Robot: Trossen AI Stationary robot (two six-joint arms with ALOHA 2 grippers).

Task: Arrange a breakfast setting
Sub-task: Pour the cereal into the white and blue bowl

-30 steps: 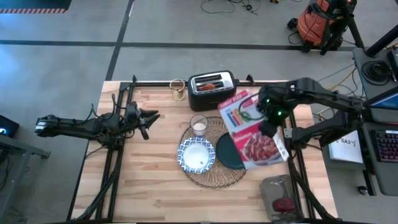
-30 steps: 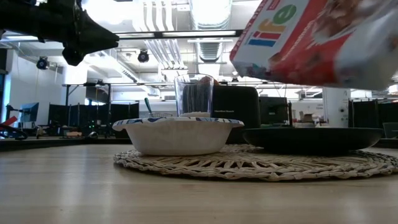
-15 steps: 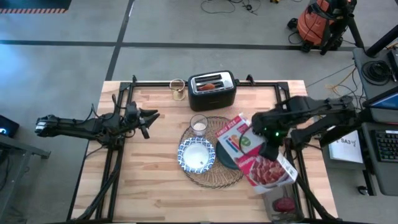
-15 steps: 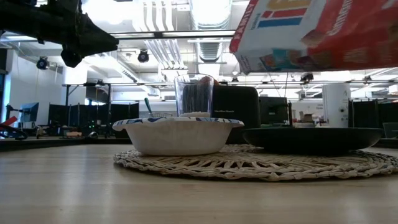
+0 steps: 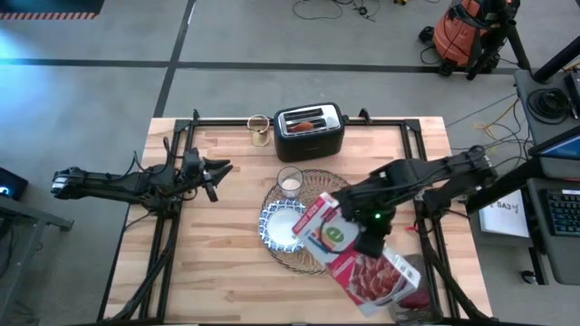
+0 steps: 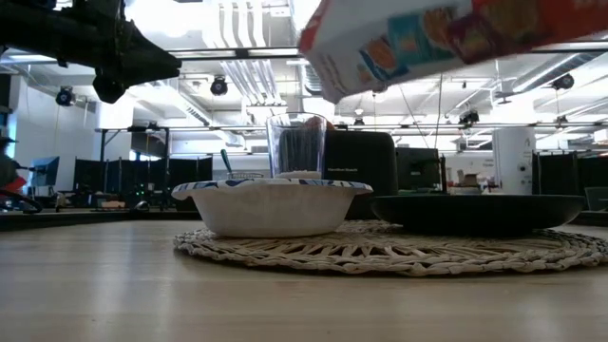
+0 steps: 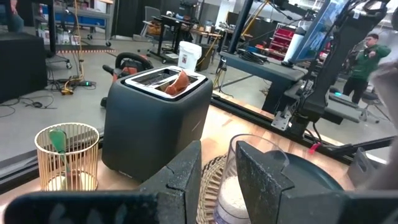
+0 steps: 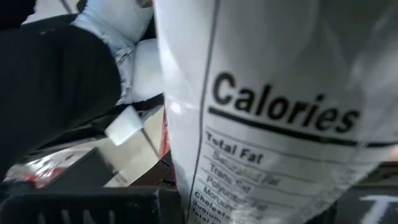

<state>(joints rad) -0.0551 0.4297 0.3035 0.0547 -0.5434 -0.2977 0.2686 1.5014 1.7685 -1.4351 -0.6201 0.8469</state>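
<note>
A blue-and-white bowl (image 5: 284,226), a dark teal plate (image 6: 475,213) and a small clear glass (image 5: 290,181) stand on the round woven placemat (image 5: 304,258). My right gripper (image 5: 370,234) is shut on a red-and-white cereal box (image 5: 349,254), which hangs over the plate and hides most of it in the high view. The box's top end (image 5: 313,217) is beside the bowl. A brown pastry (image 7: 177,81) sticks up from a toaster slot. My left gripper (image 5: 220,170) waits open above the table's left side. My right gripper holds the cereal box by its long side edges, about halfway along (image 5: 362,243); the arm hides the fingers. It comes from the table's right side. The box is lifted clear and tilted, its top end toward the bowl. The right wrist view shows only its nutrition panel (image 8: 273,124).
A black toaster (image 5: 308,131) and a small wire cup (image 5: 259,129) stand at the far edge. A grey tray (image 5: 410,270) lies at the near right, partly under the box. Bare wood shows at the near left.
My right gripper has carried the cereal box from the table's right side toward the near edge and the left, over the plate. The box has turned about, so its top end now points at the bowl.
</note>
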